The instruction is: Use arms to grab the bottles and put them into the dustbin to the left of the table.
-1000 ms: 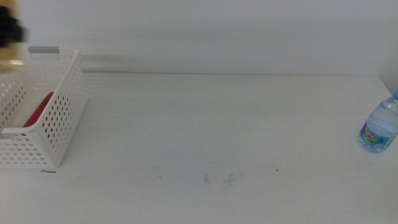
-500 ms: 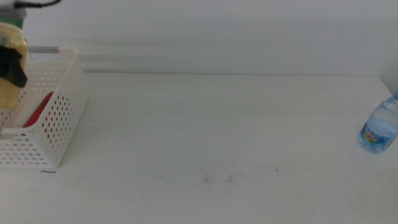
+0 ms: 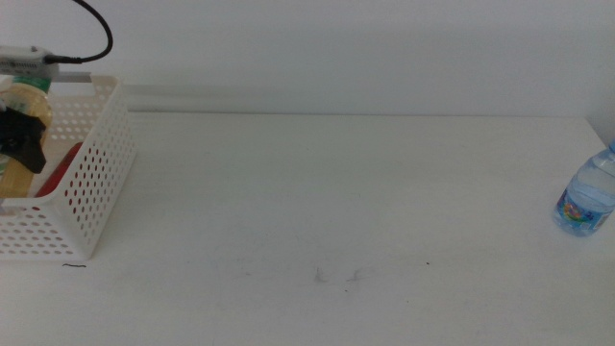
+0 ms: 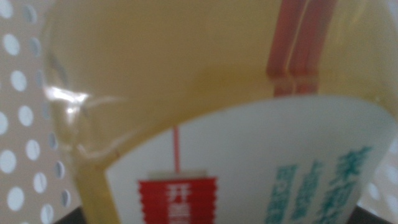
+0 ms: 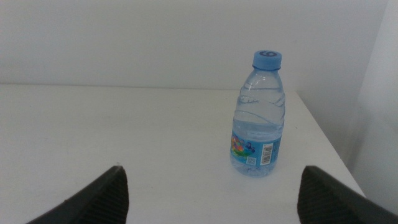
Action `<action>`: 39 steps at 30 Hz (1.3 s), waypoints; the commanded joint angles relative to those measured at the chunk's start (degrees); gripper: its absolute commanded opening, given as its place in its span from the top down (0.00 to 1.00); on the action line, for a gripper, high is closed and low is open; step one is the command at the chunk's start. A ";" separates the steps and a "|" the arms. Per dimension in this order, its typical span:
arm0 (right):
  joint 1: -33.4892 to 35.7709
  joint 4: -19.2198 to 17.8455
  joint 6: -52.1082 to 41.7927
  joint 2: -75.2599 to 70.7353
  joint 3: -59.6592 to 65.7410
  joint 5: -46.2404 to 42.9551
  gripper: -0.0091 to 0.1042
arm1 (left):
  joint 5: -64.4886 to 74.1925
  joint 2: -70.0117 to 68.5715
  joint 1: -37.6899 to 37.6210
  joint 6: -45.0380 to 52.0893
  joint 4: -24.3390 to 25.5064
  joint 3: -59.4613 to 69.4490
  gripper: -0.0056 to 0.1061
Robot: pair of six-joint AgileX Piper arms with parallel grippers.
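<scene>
White bench [image 3: 336,211]; perforated dustbin [image 3: 91,183] at its left end, red can [image 3: 60,165] lying inside. My left end effector [image 3: 21,139] clamped on yellow tea bottle [image 4: 205,118] over the bin. Right end effector [image 5: 211,193] jaws apart, facing upright water bottle [image 5: 259,115] at right edge

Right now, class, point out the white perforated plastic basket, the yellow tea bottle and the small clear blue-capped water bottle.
white perforated plastic basket [image 3: 101,183]: middle view, side wall.
yellow tea bottle [image 4: 186,68]: left wrist view, body.
small clear blue-capped water bottle [image 5: 258,121]: right wrist view, body.
</scene>
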 commanded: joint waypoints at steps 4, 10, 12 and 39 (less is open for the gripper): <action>-0.23 -0.45 -0.37 -0.27 0.21 -0.55 0.15 | -4.86 0.88 0.03 -1.99 1.01 -1.03 0.66; -0.23 -0.45 -0.37 -0.27 0.21 -0.55 0.15 | -4.18 1.81 0.03 -1.84 1.01 -0.81 0.25; -0.23 -0.45 -0.37 -0.27 0.21 -0.55 0.15 | -3.64 1.35 0.03 -1.84 0.89 -1.06 0.13; -0.23 -0.45 -0.37 -0.27 0.21 -0.55 0.15 | 4.21 -40.18 -37.22 13.17 -23.50 -6.21 0.11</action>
